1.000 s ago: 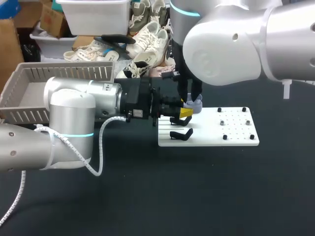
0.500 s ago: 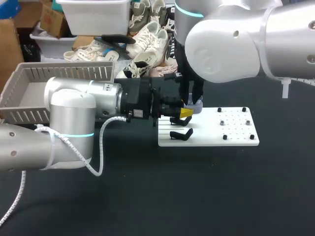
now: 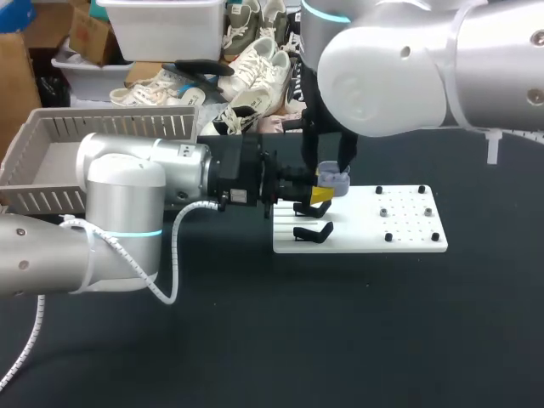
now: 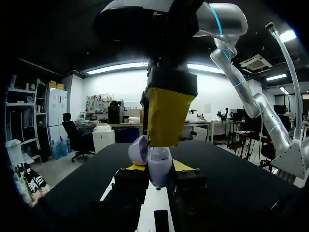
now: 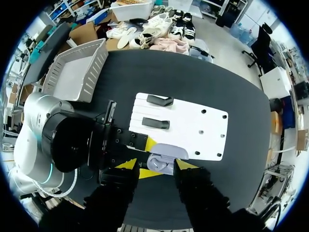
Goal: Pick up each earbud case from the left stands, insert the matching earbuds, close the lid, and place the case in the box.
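Right arm (image 3: 382,76): we recorded its gripper wider open than one second before, so that more of the earbud case (image 3: 334,180) showed under it; the left arm (image 3: 127,204) had kept its place. Item one, earbud case: pale lavender, lid open, held off the surface over the left near part of the white board (image 3: 399,238). Item two, left gripper (image 3: 320,195): it reached in level from the left, and in its wrist view we noted its yellow tips pressed against the case from two sides, pinching it. Item three, right gripper (image 3: 329,174): it pointed down over the case with its fingers spread, one on each side of the case; in the left wrist view we saw one broad yellow tip just above the open lid. Item four, two black stands (image 3: 312,231): on the left part of the board, just beside and below the left gripper. Item five, small dark pegs (image 3: 408,212): scattered over the right part of the board; we could not make out what they carried. Item six, grey slatted box (image 3: 51,161): at the far left of the black table (image 3: 340,331), well apart from the board.
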Robot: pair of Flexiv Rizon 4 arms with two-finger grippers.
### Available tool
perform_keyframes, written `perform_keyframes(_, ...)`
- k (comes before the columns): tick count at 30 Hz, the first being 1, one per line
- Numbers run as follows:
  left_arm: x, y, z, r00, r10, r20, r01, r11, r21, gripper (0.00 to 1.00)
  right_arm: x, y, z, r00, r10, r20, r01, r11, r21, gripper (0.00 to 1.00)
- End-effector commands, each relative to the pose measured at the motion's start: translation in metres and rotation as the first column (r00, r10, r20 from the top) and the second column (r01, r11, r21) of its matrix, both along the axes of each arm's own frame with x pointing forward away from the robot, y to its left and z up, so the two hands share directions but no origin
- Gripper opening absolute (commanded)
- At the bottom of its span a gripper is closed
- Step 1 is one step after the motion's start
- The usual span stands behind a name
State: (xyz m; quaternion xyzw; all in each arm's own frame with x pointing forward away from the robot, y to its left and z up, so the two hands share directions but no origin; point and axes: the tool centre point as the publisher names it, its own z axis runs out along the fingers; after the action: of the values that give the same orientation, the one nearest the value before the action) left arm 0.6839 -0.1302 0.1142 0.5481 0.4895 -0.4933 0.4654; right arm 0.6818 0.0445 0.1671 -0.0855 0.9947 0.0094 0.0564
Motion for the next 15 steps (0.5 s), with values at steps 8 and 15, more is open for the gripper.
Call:
perform_keyframes(8, 0.0, 0.001, 0.0, 1.0, -0.001, 0.0, 0.001, 1.0, 0.0, 0.0, 0.016, -0.026, 0.024, 0.993, -0.079, 0.091, 0.083, 0.996, -0.04, 0.85)
perform_keyframes(15, 0.0, 0.001, 0.0, 1.0, -0.001, 0.0, 0.001, 1.0, 0.0, 0.0, 0.044, -0.043, 0.016, 0.982, -0.172, 0.082, 0.178, 0.982, -0.07, 0.96)
